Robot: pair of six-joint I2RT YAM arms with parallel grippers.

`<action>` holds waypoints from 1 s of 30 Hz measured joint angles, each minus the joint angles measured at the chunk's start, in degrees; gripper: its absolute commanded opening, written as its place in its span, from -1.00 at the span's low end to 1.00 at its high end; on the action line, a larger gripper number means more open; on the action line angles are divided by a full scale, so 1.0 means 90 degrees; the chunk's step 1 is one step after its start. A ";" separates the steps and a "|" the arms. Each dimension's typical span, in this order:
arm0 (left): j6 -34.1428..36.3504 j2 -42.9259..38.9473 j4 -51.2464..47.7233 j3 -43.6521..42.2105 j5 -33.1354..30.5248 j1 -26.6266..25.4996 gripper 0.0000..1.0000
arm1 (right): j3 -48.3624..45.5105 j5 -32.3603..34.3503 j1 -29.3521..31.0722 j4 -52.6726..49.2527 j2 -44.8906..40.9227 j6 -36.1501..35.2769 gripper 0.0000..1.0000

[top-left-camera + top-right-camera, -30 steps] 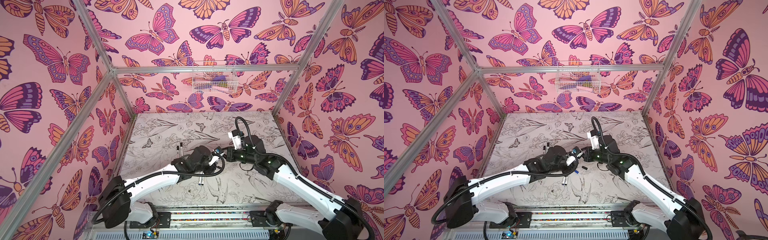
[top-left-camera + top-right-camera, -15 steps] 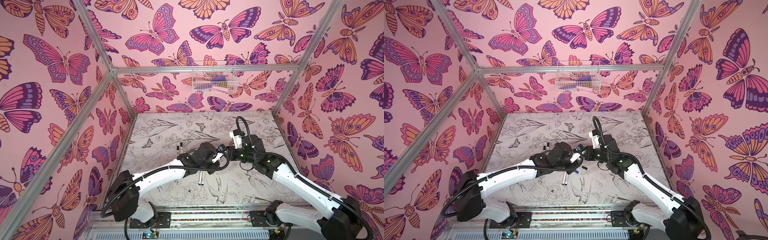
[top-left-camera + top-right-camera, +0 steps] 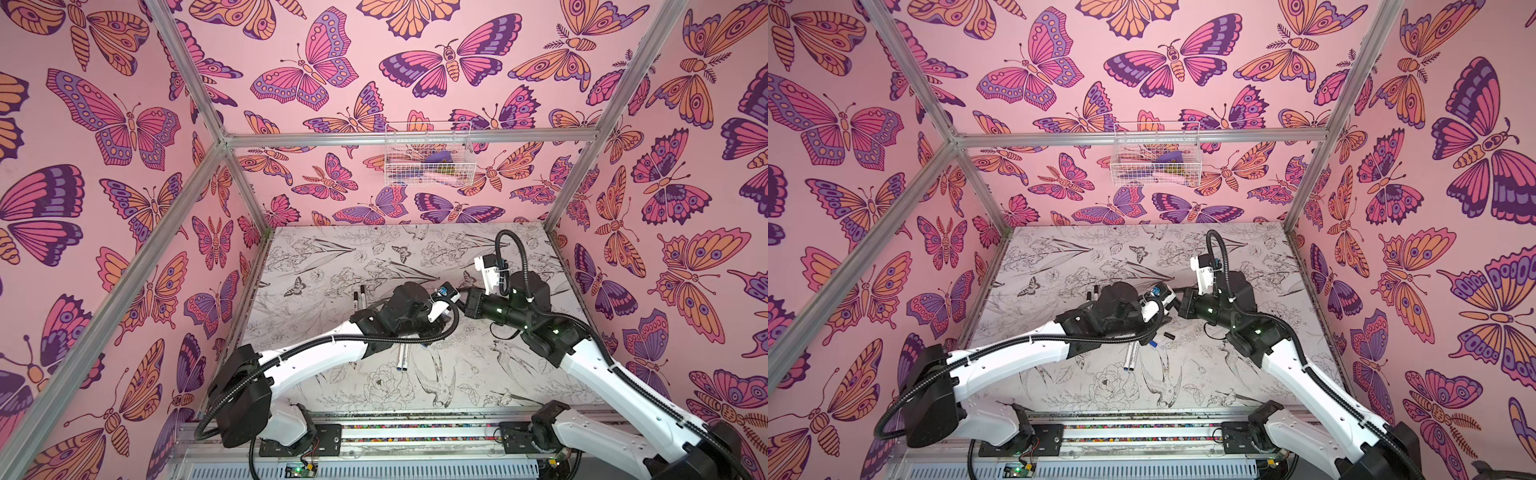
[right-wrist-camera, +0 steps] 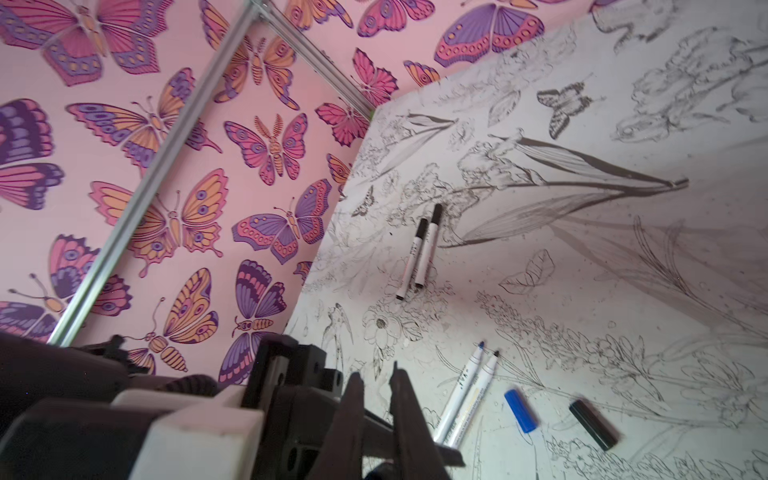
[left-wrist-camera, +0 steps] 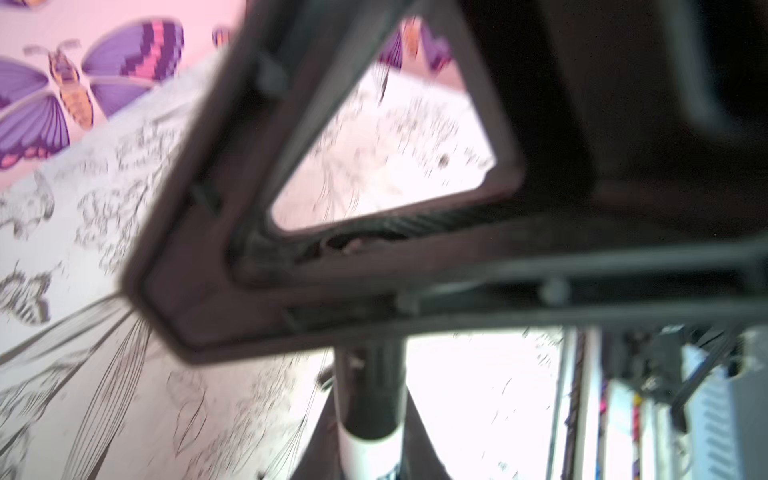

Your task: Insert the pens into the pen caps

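Observation:
Above the table's middle my left gripper (image 3: 1170, 307) and right gripper (image 3: 1180, 306) meet tip to tip. The left gripper (image 5: 370, 440) is shut on a white pen (image 5: 370, 455) whose end sits in a black pen cap (image 5: 370, 395). That cap runs in between the fingers of my right gripper (image 4: 380, 386), which is shut on it. On the table below lie two uncapped pens (image 4: 465, 395) side by side, one blue-tipped. A loose blue cap (image 4: 520, 410) and a loose black cap (image 4: 592, 424) lie beside them. Two capped pens (image 4: 424, 249) lie together at the far left (image 3: 359, 297).
A white wire basket (image 3: 428, 160) hangs on the back wall. Butterfly-patterned walls and aluminium posts (image 3: 575, 174) close in the table on three sides. The arms' base rail (image 3: 415, 432) runs along the front edge.
My left gripper has moved up and to the right with the pen. The right gripper has moved to the right too. Both stay shut.

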 measured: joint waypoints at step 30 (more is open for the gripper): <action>-0.1982 -0.0911 0.4182 -0.2591 0.1022 0.0350 -1.00 | 0.0576 -0.0406 0.0090 -0.1195 -0.0420 -0.0311 0.37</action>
